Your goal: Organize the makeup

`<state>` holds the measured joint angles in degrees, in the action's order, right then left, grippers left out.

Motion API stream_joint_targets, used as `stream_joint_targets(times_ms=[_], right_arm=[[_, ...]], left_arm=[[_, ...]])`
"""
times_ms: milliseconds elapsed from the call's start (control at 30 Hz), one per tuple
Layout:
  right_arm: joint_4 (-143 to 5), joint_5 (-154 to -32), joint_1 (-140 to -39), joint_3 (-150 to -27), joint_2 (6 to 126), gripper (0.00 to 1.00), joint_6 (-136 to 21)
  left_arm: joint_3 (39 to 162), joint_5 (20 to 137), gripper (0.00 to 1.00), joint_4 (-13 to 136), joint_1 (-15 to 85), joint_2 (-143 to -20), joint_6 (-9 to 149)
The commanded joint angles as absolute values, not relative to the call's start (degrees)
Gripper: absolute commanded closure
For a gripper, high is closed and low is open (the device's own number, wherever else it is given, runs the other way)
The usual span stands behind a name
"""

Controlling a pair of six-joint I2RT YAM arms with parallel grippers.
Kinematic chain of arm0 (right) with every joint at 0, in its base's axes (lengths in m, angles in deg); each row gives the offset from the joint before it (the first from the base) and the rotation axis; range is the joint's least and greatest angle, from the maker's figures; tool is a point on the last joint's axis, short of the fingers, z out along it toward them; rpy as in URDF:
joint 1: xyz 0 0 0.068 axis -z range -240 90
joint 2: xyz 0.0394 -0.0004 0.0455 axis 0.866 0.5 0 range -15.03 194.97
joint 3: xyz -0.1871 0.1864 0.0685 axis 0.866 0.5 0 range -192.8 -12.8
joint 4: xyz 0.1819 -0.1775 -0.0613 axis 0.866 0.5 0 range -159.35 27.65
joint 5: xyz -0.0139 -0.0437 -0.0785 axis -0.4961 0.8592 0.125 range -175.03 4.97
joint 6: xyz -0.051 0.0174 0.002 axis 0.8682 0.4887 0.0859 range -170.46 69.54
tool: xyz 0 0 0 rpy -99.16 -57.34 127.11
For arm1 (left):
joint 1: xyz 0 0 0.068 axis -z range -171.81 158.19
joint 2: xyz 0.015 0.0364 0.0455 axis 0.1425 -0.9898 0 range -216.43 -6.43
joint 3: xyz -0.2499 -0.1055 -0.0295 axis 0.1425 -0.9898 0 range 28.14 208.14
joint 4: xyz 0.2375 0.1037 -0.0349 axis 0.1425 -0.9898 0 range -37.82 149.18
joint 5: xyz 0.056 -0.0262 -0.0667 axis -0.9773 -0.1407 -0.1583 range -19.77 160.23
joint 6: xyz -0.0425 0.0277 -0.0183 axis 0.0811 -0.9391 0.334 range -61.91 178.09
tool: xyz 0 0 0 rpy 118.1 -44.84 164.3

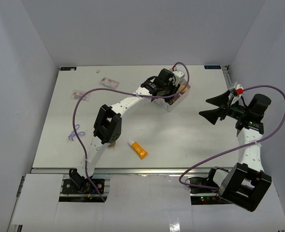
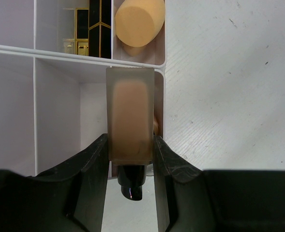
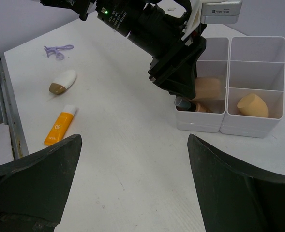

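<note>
Left wrist view: the left gripper (image 2: pixel 131 145) clamps the beige bottle (image 2: pixel 130 116) between partly closed jaws, dark cap toward the wrist, at a compartment of the white box (image 2: pixel 60 52). That arm stretches far and rightward. The orange tube (image 1: pixel 138 149) lies near the table's near edge. The right gripper (image 1: pixel 205 107) hangs at right, jaws wide, holding nothing.

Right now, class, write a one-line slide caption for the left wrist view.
Left gripper clamps a beige frosted dark-capped bottle at a white divided plastic box.
</note>
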<state>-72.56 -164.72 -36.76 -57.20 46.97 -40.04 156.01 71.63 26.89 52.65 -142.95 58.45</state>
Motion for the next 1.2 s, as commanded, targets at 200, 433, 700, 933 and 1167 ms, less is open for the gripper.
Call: stream_joint_targets(times_ms=[200, 433, 700, 933, 1167], right_arm=[[-74.7, -166.3, -36.3, -57.0, 47.2, 0.04, -41.0], [-75.0, -166.4, -36.2, -56.9, 47.2, 0.04, -41.2], [-75.4, -166.5, -36.1, -56.8, 47.3, 0.04, -41.7], [-76.0, -167.2, -36.1, -56.3, 46.8, 0.03, -41.9], [-76.6, -167.6, -36.1, -55.6, 46.0, 0.03, -41.9]], left_arm=[[156.1, 69.3, 0.52, 27.4, 53.7, -140.1, 58.4], [156.0, 69.0, 0.5, 27.5, 53.8, -140.0, 58.4], [156.2, 68.6, 0.45, 27.4, 53.9, -139.8, 58.4], [159.5, 67.5, 0.17, 28.0, 54.0, -136.1, 59.9], [159.8, 66.3, 0.02, 31.2, 54.1, -129.6, 62.2]])
